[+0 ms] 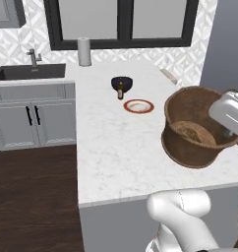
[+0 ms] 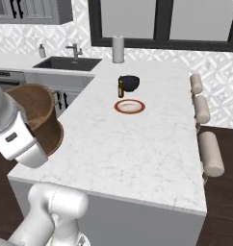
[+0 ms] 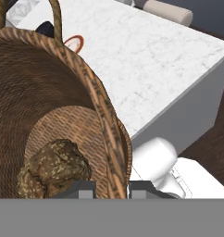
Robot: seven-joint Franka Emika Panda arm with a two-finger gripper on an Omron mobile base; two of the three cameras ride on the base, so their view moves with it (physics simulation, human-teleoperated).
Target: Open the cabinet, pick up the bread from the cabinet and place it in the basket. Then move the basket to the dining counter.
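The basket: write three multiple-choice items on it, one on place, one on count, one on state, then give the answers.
1. Where is the bread?
A. on the plate
B. inside the basket
C. in the sink

2. How many stools stand along the dining counter?
A. one
B. three
C. five

3. How does the claw stand?
A. wide open
B. clamped on the basket's rim
C. holding a bottle

Answers: B, bread lies on the basket's floor; B, three padded seats show; B, a finger sits either side of the wall.

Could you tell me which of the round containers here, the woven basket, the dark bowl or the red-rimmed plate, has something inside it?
The basket, clamped at its rim by the pincer, holds the bread.
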